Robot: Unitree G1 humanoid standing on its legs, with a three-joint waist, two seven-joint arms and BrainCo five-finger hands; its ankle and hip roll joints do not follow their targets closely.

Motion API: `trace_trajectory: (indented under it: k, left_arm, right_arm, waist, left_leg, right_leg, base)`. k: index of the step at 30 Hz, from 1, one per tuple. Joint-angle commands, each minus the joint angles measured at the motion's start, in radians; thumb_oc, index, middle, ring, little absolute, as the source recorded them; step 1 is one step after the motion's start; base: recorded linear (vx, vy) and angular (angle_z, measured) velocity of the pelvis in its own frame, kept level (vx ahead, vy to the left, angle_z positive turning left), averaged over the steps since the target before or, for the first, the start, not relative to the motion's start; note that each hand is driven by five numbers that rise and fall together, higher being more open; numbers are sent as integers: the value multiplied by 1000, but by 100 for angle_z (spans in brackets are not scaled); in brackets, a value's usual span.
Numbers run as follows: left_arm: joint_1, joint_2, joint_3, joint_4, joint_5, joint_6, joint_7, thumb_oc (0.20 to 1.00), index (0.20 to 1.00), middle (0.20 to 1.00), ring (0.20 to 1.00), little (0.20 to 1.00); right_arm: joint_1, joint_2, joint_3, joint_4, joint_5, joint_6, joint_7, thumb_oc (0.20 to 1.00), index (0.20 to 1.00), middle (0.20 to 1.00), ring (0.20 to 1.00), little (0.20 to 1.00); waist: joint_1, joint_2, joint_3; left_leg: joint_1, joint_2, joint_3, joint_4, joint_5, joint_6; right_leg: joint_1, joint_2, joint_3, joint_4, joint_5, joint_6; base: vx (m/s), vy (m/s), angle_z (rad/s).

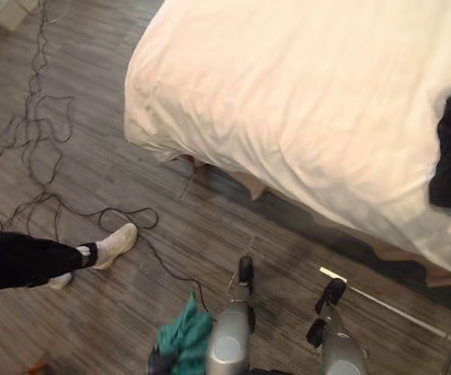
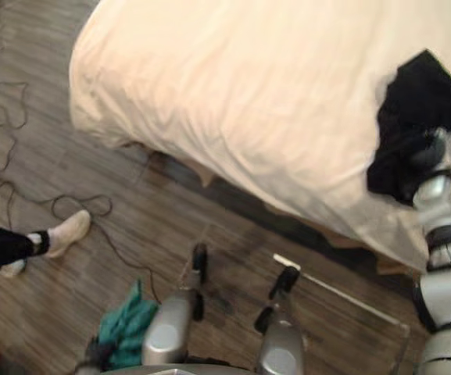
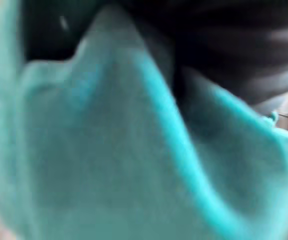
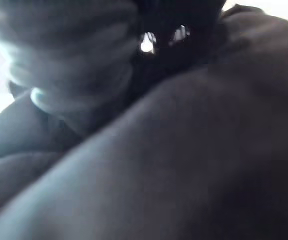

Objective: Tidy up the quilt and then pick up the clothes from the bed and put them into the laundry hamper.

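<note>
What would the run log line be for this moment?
left hand: holds teal garment | right hand: on black garment | quilt: lightly wrinkled

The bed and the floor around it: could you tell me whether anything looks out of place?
A black garment lies crumpled on the cream quilt at the bed's edge, with the right hand at it. A teal garment hangs at the left hand, low over the floor. Loose cables sprawl by a person's shoe.

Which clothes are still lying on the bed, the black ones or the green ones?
The black clothes, on the white quilt by the right hand. The green cloth hangs low at the left hand.
</note>
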Motion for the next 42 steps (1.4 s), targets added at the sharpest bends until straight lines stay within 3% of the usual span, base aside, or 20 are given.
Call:
trace_trajectory:
  k: [1, 3, 6, 12, 13, 14, 16, 17, 19, 20, 23, 27, 28, 32, 34, 35, 36, 37, 40, 42]
  left_arm:
    - [-29, 95, 80, -71, -42, -19, 11, 200, 200, 200, 200, 200]
    - [-52, 120, 140, -94, -62, -20, -4, 200, 200, 200, 200, 200]
    - [-50, 123, 141, -151, -98, -31, -13, 200, 200, 200, 200, 200]
    - [-1, 106, 144, -283, -169, -34, -14, 200, 200, 200, 200, 200]
    - [4, 104, 137, -328, -196, -40, 2, 200, 200, 200, 200, 200]
    - [2, 113, 139, -351, -202, -35, 9, 200, 200, 200, 200, 200]
    - [-13, 133, 121, -377, -198, -42, 11, 200, 200, 200, 200, 200]
    - [-32, 136, 103, -371, -195, -50, 11, 200, 200, 200, 200, 200]
    - [-53, 129, 72, -350, -198, -58, 1, 200, 200, 200, 200, 200]
    - [-61, 125, 68, -345, -200, -57, -2, 200, 200, 200, 200, 200]
    - [-69, 107, 57, -333, -199, -60, -1, 200, 200, 200, 200, 200]
    - [-37, 69, 81, -290, -181, -49, -2, 200, 200, 200, 200, 200]
    - [-130, 40, 36, 27, -66, 0, -10, 200, 200, 200, 200, 200]
    - [-169, 36, 25, 21, -54, 4, 5, 200, 200, 200, 200, 200]
    - [-166, 55, 26, -91, -44, -11, 23, 200, 200, 200, 200, 200]
    - [-146, 83, 29, -223, -47, -30, 13, 200, 200, 200, 200, 200]
    - [-144, 84, 29, -227, -48, -28, 13, 200, 200, 200, 200, 200]
    - [-131, 95, 37, -287, -57, -40, -1, 200, 200, 200, 200, 200]
    - [-107, 90, 53, -321, -73, -45, 1, 200, 200, 200, 200, 200]
    - [-75, 81, 77, -350, -86, -43, -10, 200, 200, 200, 200, 200]
  right_arm:
    - [272, 160, -2, -246, 89, -45, 127, 200, 200, 200, 200, 200]
    - [579, 312, -26, -444, 72, -84, 244, 200, 200, 200, 200, 200]
    - [670, 444, 15, -493, 114, -95, 289, 200, 200, 200, 200, 200]
    - [618, 560, 79, -612, 170, -88, 276, 200, 200, 200, 200, 200]
    - [552, 599, 104, -633, 207, -89, 260, 200, 200, 200, 200, 200]
    - [528, 626, 102, -627, 226, -93, 250, 200, 200, 200, 200, 200]
    - [504, 631, 103, -646, 232, -97, 241, 200, 200, 200, 200, 200]
    - [497, 626, 96, -659, 229, -100, 234, 200, 200, 200, 200, 200]
    - [520, 621, 79, -675, 232, -103, 225, 200, 200, 200, 200, 200]
    - [531, 621, 70, -666, 235, -102, 214, 200, 200, 200, 200, 200]
    - [550, 618, 47, -634, 237, -101, 190, 200, 200, 200, 200, 200]
    - [563, 630, 22, -533, 221, -80, 180, 200, 200, 200, 200, 200]
    - [638, 654, -88, -211, 133, 29, 77, 200, 200, 200, 200, 200]
    - [605, 657, -77, -221, 139, 29, 76, 200, 200, 200, 200, 200]
    - [596, 645, -77, -257, 135, 25, 75, 200, 200, 200, 200, 200]
    - [595, 603, -93, -325, 124, 16, 72, 200, 200, 200, 200, 200]
    - [596, 603, -94, -326, 124, 17, 72, 200, 200, 200, 200, 200]
    - [600, 569, -122, -418, 117, 15, 74, 200, 200, 200, 200, 200]
    - [606, 558, -134, -475, 120, 11, 78, 200, 200, 200, 200, 200]
    - [596, 556, -130, -489, 131, 9, 90, 200, 200, 200, 200, 200]
  waist:
    - [-41, -50, 24]
    - [-98, -67, -24]
    - [-131, -64, -92]
    - [-93, -89, -145]
    - [-30, -112, -146]
    - [-8, -129, -141]
    - [-5, -146, -129]
    - [-14, -157, -128]
    - [-45, -154, -138]
    - [-48, -146, -138]
    - [-69, -135, -138]
    - [-60, -134, -147]
    - [35, -131, -206]
    - [38, -119, -205]
    - [40, -111, -188]
    - [52, -107, -149]
    - [51, -106, -150]
    - [67, -100, -110]
    - [76, -89, -105]
    - [117, -84, -119]
  left_leg:
    - [75, 71, 0, 160, -79, -102]
    - [164, 147, 144, 187, -69, -114]
    - [226, 213, 236, 151, -11, -143]
    - [220, 133, 155, 100, -82, -114]
    - [197, 107, 103, 93, -98, -106]
    - [187, 79, 56, 86, -110, -89]
    - [158, 62, -23, 78, -111, -82]
    - [127, 43, -59, 82, -98, -67]
    - [101, -12, -176, 65, -90, -38]
    - [103, -43, -221, 49, -88, -25]
    - [125, -113, -333, 27, -88, 1]
    - [152, -168, -383, 58, -121, 18]
    - [287, -188, -418, -47, -119, 54]
    - [286, -184, -414, -35, -125, 46]
    - [237, -213, -399, 90, -156, 39]
    - [142, -256, -390, 283, -126, -8]
    - [132, -256, -391, 298, -131, -8]
    - [5, -257, -358, 536, -25, -92]
    - [-58, -253, -334, 572, -4, -83]
    - [-131, -262, -342, 409, -69, -30]
  right_leg:
    - [-5, -63, 19, 42, -69, 118]
    - [25, -118, -73, 91, -81, 125]
    - [55, -156, -143, 121, -79, 136]
    - [103, -242, -172, 137, -9, 165]
    - [143, -272, -212, 132, 26, 179]
    - [173, -288, -230, 144, 44, 179]
    - [183, -267, -151, 152, 65, 179]
    - [165, -241, -58, 140, 53, 179]
    - [129, -95, 217, 139, -92, 157]
    - [120, -40, 289, 140, -138, 145]
    - [71, 61, 392, 106, -161, 101]
    - [123, 63, 361, 50, -137, 92]
    - [259, 99, 227, -1, -202, 60]
    - [258, 106, 228, -15, -203, 56]
    - [259, 98, 227, -20, -209, 51]
    - [264, 81, 218, -24, -217, 42]
    - [262, 82, 216, -23, -217, 42]
    - [283, 76, 197, -22, -234, 25]
    - [298, 79, 196, -27, -254, 20]
    - [335, 88, 214, -27, -296, 33]
  base:
    - [-81, 84, 25]
    - [-109, 92, 62]
    - [-85, 173, 131]
    - [-114, 249, 133]
    - [-142, 118, 99]
    - [-151, 77, 94]
    - [16, -8, 209]
    - [156, 133, 253]
    - [315, 252, 125]
    - [315, 249, 215]
    - [238, 141, 258]
    - [141, -8, 113]
    - [58, -18, 49]
    - [39, -54, 21]
    - [-15, -14, -8]
    - [-57, -14, -6]
    - [-64, -66, -3]
    - [-32, -44, 13]
    - [137, -20, 23]
    - [428, 46, 0]
